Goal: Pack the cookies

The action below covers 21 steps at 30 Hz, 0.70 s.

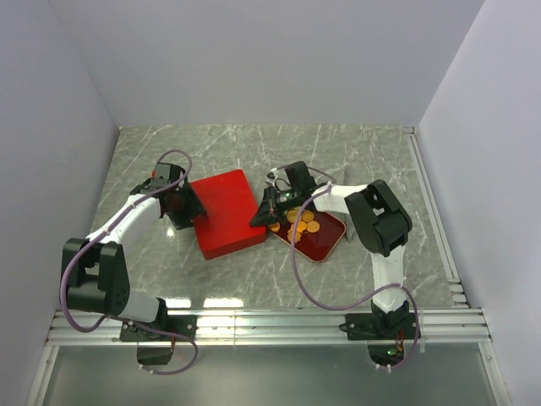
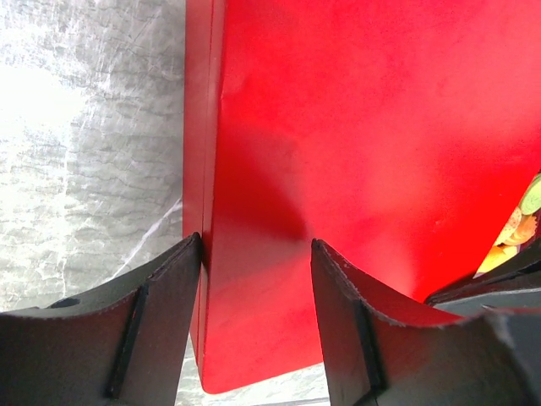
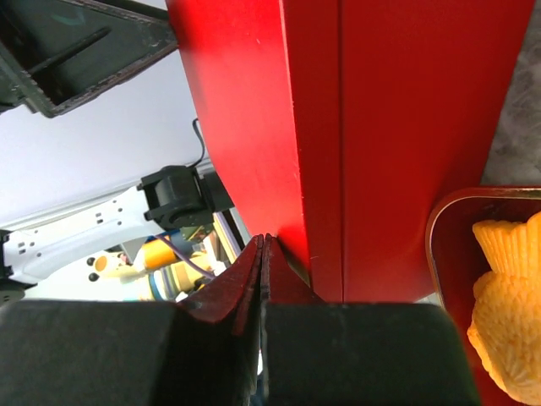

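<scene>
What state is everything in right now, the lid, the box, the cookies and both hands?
red lid: on the box, between both hands.
red box: closed, covered.
cookies: lying on the dark red tray.
left hand: open, fingers straddling the lid's edge.
right hand: shut, seemingly pinching the lid's opposite rim.
</scene>
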{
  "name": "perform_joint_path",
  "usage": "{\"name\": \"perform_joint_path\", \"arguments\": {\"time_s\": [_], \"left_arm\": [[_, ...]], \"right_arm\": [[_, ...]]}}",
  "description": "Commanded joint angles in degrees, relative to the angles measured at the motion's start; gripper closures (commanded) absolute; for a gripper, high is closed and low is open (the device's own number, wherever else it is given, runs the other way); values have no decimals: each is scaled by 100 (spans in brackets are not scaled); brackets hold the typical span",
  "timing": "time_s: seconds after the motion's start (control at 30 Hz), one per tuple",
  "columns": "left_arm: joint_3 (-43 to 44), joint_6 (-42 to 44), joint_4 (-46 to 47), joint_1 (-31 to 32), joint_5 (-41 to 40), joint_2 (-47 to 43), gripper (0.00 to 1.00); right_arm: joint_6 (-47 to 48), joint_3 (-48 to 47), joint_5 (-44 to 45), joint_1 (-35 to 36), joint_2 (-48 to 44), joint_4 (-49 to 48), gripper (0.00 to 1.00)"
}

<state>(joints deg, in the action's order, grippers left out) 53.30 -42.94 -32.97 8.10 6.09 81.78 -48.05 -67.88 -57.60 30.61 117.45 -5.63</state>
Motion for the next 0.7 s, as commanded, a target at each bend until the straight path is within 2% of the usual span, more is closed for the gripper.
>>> {"name": "perform_joint_path", "arguments": {"time_s": [0.0,0.33,0.67], "left_arm": [[392,-48,107,69,51,-30,40],[743,84,-218,69,-257,-136,36],[937,347,-421,69,-591,-1023,33]], "right_arm": [[490,-138,733,24,-117,791,100],[850,-832,1067,33,-749,1695,100],[1544,-2123,1743,85,-1627,2900,100]]}}
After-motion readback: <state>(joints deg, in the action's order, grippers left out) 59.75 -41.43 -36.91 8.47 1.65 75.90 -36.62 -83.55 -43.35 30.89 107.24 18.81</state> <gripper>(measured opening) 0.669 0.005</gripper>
